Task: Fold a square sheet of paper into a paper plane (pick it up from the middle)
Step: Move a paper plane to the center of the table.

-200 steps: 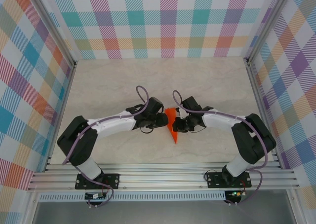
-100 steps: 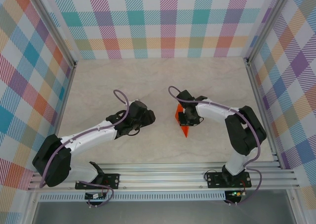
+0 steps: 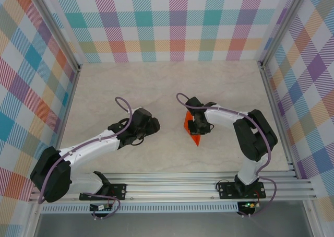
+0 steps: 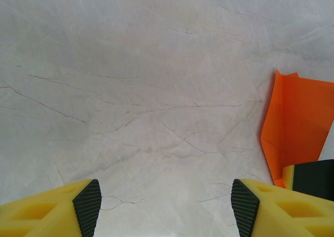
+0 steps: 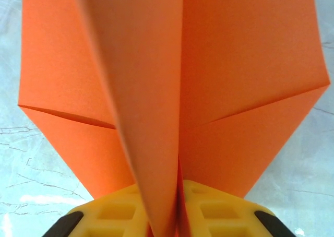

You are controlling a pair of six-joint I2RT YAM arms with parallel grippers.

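The left gripper has swung away leftward, jaws apart over bare counter. That leaves the plane, near the counter's middle, to the right gripper, which is clamped on its centre ridge, probably to keep the folds closed.

Your top view looks steeply down from high behind the robot onto the whole table, your left wrist camera faces its surface from close range, and your right wrist camera sits hard against the paper plane, which all three views share.
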